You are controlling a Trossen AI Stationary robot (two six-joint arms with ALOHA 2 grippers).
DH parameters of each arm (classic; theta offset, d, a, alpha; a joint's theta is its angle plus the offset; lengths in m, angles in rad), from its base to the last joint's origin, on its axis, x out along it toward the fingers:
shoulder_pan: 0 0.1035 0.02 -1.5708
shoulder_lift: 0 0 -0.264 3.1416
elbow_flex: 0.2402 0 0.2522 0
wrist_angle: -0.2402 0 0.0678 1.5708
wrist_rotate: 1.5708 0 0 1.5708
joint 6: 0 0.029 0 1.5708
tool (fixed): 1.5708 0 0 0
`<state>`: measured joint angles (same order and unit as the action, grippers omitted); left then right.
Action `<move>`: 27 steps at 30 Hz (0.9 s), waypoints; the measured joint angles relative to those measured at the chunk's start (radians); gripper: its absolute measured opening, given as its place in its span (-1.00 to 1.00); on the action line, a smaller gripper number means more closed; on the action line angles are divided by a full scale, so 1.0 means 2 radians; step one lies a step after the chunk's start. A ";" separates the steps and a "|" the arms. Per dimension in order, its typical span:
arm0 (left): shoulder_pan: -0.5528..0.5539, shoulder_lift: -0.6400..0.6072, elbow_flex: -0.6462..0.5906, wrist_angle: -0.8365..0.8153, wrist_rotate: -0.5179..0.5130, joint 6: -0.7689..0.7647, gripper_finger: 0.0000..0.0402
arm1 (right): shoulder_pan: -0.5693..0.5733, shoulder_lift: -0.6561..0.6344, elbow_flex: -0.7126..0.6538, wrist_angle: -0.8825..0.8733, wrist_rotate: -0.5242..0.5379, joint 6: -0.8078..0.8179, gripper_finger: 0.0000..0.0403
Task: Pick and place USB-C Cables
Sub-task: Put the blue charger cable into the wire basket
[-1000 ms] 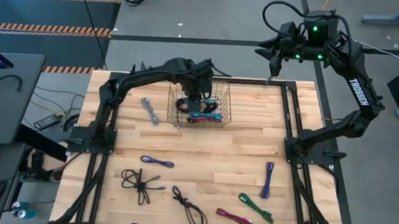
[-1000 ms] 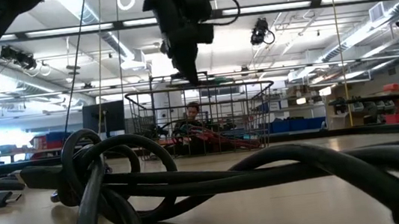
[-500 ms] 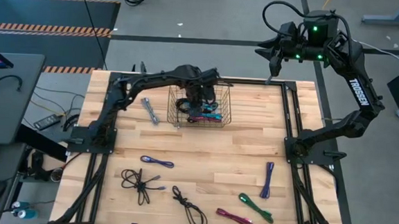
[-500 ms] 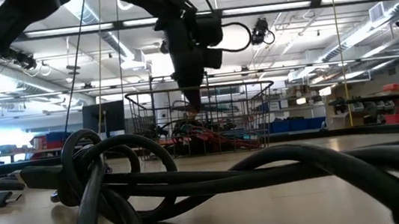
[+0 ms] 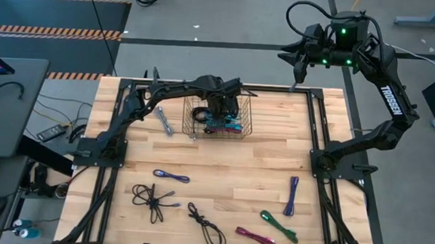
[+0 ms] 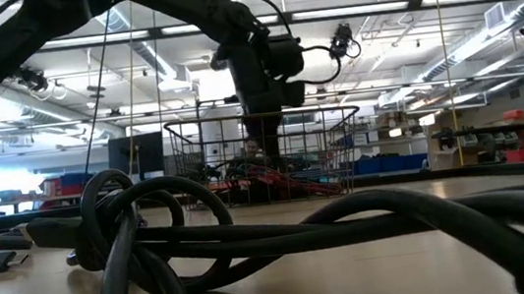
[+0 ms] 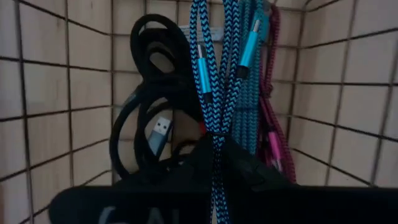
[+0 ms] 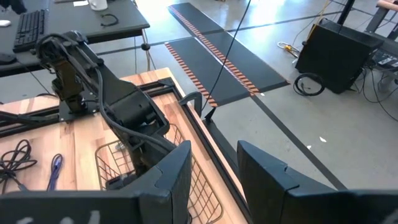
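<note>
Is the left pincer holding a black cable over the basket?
No, the left pincer is shut on a blue braided cable.

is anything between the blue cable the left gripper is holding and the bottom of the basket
Partly. The left gripper is shut on the blue braided cable, hanging inside the wire basket. No lid or wall blocks it, but the black cable and magenta cable already lie below, so it would likely land on those.
</note>
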<state>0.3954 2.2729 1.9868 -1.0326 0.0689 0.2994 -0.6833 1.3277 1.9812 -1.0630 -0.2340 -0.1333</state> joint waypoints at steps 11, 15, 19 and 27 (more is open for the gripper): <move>-0.003 0.028 0.000 0.006 0.003 -0.011 -0.92 | 0.000 0.000 0.000 0.000 -0.002 0.000 -0.33; -0.003 0.028 0.000 0.006 0.003 -0.013 -0.92 | 0.000 0.000 0.000 0.000 -0.002 -0.003 -0.33; -0.003 0.028 0.000 0.006 0.003 -0.022 -0.92 | 0.000 0.000 0.000 0.000 -0.002 -0.005 -0.33; -0.002 0.027 0.019 0.004 0.001 -0.027 -0.45 | 0.000 0.000 0.000 0.000 -0.003 -0.013 -0.33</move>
<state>0.3908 2.3273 2.0240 -1.0248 0.0715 0.2457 -0.6830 1.3285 1.9812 -1.0634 -0.2394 -0.1601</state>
